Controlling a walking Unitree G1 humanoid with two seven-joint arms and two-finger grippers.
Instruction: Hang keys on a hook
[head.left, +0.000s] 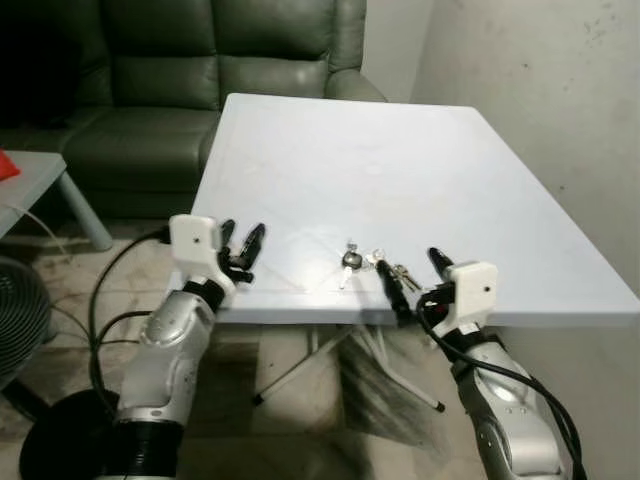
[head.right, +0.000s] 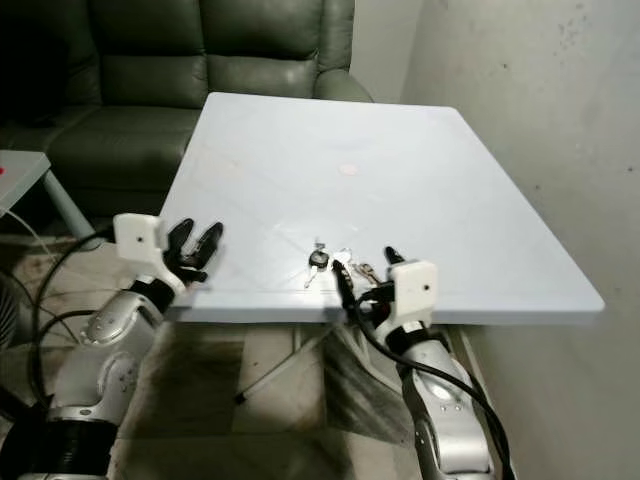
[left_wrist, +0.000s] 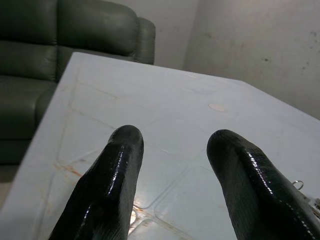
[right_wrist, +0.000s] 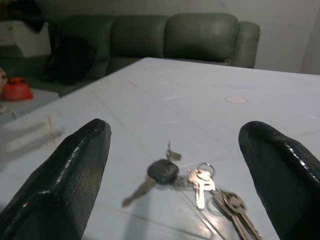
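A bunch of keys (head.left: 372, 264), one black-headed and the others silver, lies on the white table (head.left: 380, 170) near its front edge. My right gripper (head.left: 414, 271) hovers at that edge, open, its two fingers either side of the keys' near end without touching them. The keys (right_wrist: 192, 182) lie between the right fingertips (right_wrist: 75, 170) in the right wrist view. My left gripper (head.left: 243, 247) is open at the table's front left corner, nothing between its fingers (left_wrist: 107, 185).
A dark green leather sofa (head.left: 190, 80) stands behind the table. A grey side table (head.left: 45, 190) carrying a red object (head.left: 6, 165) is at the far left, a fan (head.left: 20, 320) below it. A plastered wall (head.left: 560, 90) runs along the right. Folding table legs (head.left: 310, 360) stand underneath.
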